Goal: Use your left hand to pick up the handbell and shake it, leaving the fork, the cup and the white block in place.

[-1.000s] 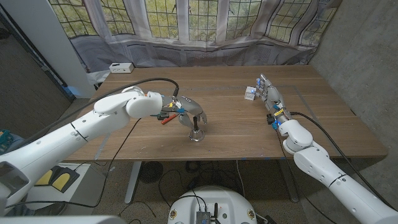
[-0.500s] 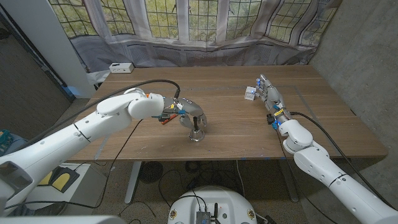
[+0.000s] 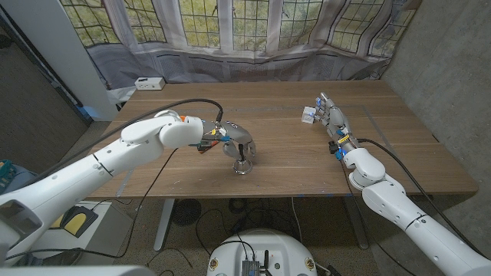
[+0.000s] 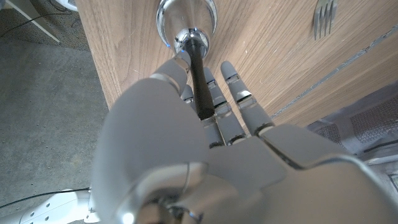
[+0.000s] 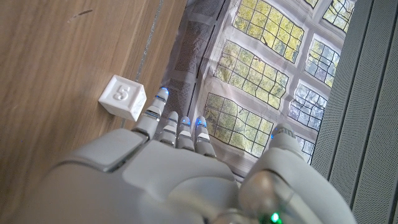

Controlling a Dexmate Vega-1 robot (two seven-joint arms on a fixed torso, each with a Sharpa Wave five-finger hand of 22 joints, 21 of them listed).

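Chrome-domed handbell [image 4: 186, 17], slim black handle between left hand's fingers [image 4: 239, 102].

A shiny silver metal handbell [image 4: 185, 18] with a black stick handle, a glossy grey left hand [image 4: 186, 143], a white cube block [image 5: 122, 97] embossed with a 5, on a brown wood-grain table [image 3: 291, 153].

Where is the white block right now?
In the head view the white block sits on the table's far right part, beside the right hand's fingertips; the right wrist view shows it too.
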